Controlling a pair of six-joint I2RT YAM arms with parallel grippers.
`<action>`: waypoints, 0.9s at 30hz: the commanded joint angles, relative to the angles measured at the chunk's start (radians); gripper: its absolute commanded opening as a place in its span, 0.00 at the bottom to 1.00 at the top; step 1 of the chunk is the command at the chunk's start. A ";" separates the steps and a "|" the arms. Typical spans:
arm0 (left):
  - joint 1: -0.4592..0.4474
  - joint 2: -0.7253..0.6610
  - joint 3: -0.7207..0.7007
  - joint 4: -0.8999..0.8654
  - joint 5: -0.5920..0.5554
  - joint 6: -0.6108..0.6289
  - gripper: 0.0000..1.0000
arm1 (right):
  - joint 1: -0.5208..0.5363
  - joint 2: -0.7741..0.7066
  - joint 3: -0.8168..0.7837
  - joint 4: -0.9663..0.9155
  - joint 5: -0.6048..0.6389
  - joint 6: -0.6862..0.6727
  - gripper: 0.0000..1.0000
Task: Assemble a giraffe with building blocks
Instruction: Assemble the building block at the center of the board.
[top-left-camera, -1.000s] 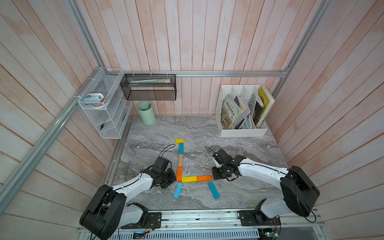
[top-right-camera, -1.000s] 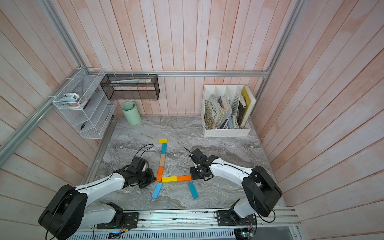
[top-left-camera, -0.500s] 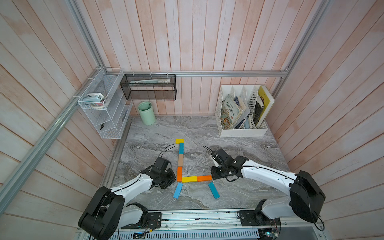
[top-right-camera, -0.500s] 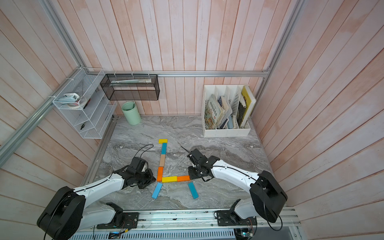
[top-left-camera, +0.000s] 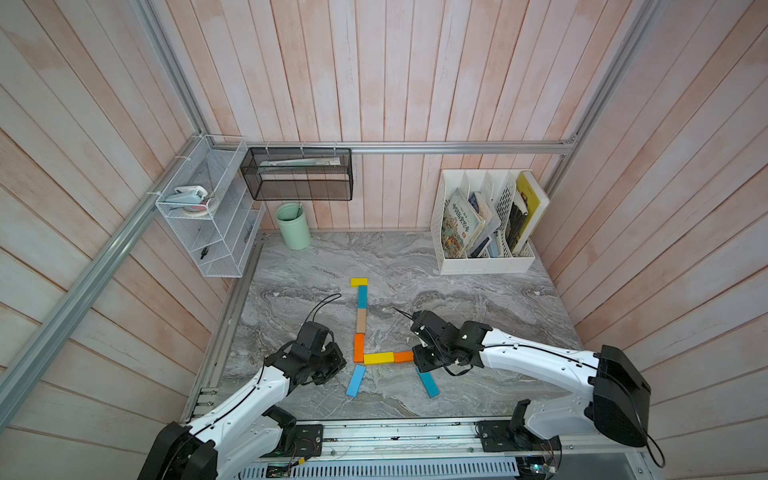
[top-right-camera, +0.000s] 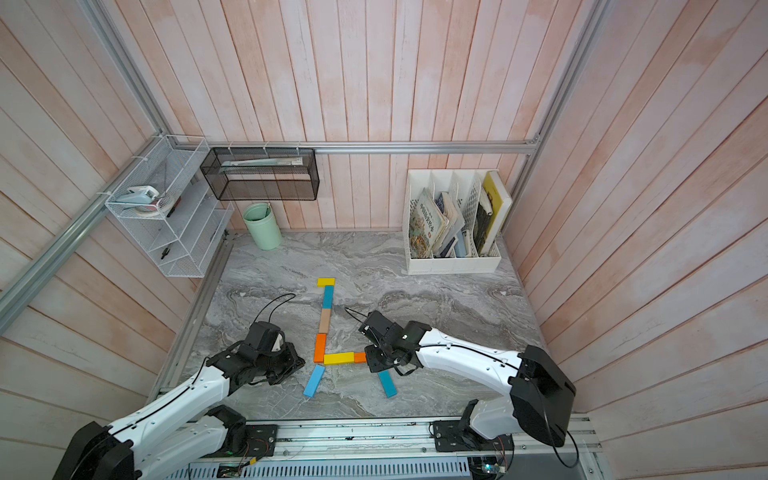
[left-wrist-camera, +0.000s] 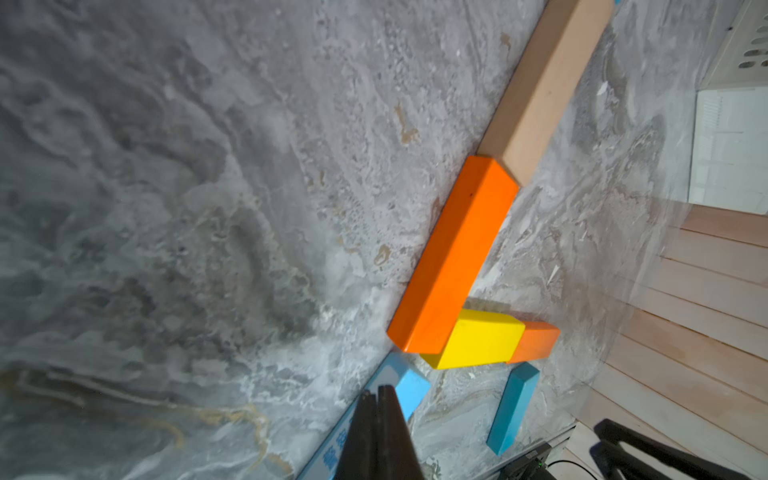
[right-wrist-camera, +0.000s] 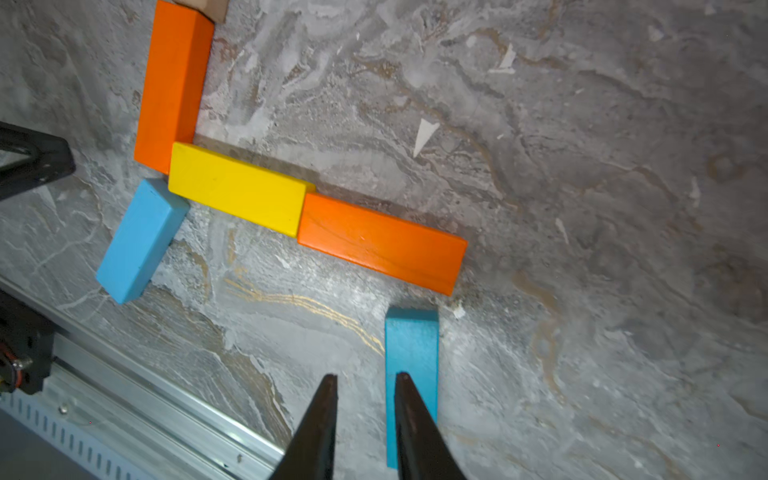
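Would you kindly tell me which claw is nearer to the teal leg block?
Right. The right claw is right at the teal leg block, jaws apart; the left claw, shut, is by the light blue leg block.

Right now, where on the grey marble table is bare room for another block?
Free: the marble patch between the tan wooden neck block and the white file rack; also between the mint green cup and the yellow head block. Crowded: the near edge, where the left gripper and right gripper sit by the light blue leg and teal leg.

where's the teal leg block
In a top view the teal leg block lies flat just nearer the robot than the orange body block's end, by the right gripper.
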 joint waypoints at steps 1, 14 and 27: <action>-0.032 -0.100 -0.040 -0.057 0.024 -0.037 0.11 | 0.040 -0.028 -0.022 -0.096 0.024 0.051 0.35; -0.240 -0.072 0.018 -0.189 -0.074 0.002 0.36 | 0.148 0.049 -0.114 -0.097 0.090 0.107 0.55; -0.277 0.026 0.090 -0.205 -0.125 0.084 0.40 | 0.147 0.052 -0.168 0.000 0.058 0.067 0.56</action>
